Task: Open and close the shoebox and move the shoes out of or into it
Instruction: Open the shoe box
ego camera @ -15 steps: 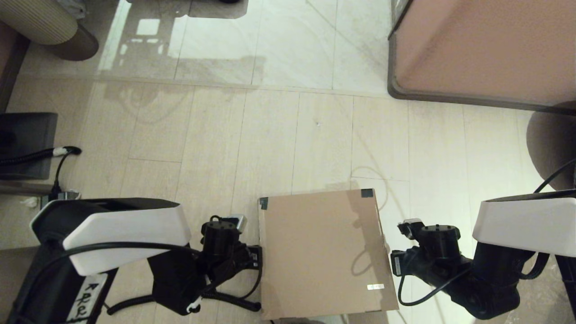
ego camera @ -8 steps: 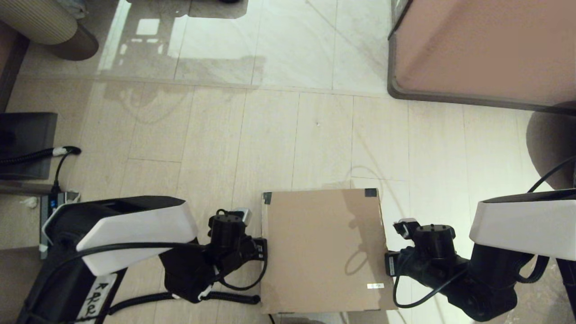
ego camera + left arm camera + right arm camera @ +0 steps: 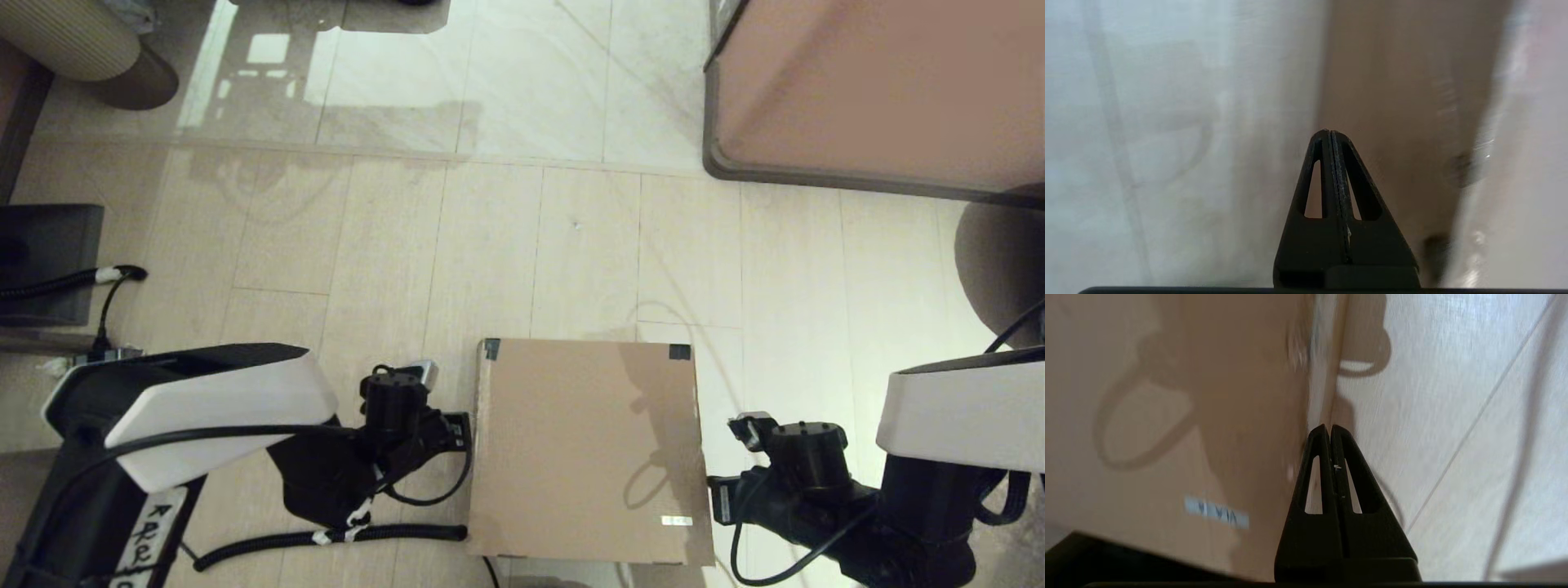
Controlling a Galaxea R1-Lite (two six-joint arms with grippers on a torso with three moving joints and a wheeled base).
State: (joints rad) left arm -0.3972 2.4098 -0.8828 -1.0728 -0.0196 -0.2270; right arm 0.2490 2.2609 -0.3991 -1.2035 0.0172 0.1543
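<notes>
1. Floor: pale wood-look planks up close, glossy marble tile further off. The box sits on the floor, no bench in view.
2. Pinkish-brown furniture block with a dark rim stands far right, well apart from the box. Ribbed beige round piece far left; dark flat unit with a cable at the left edge.
3. Shoebox: plain brown cardboard, lid down flat, near centre between the two arms. Dark tape marks the two far lid corners; small white sticker near the right front.
4. Shoes: not visible anywhere, likely inside the closed box, can't confirm.
5. Left hand: fingers pressed together, holding nothing, low at the box's left side. Contact with the wall: cannot tell.
6. Right hand: fingers together too, empty, tip at the box's right edge beside the lid.
7. Step, as a judgement: looks like squaring the closed box between both arms, or setting up to open it. Lid not yet lifted.
8. Next move calls for getting a fingertip under the lid's front or side lip and swinging it up about the hinge. The other arm should steady the base so the box doesn't slide.
</notes>
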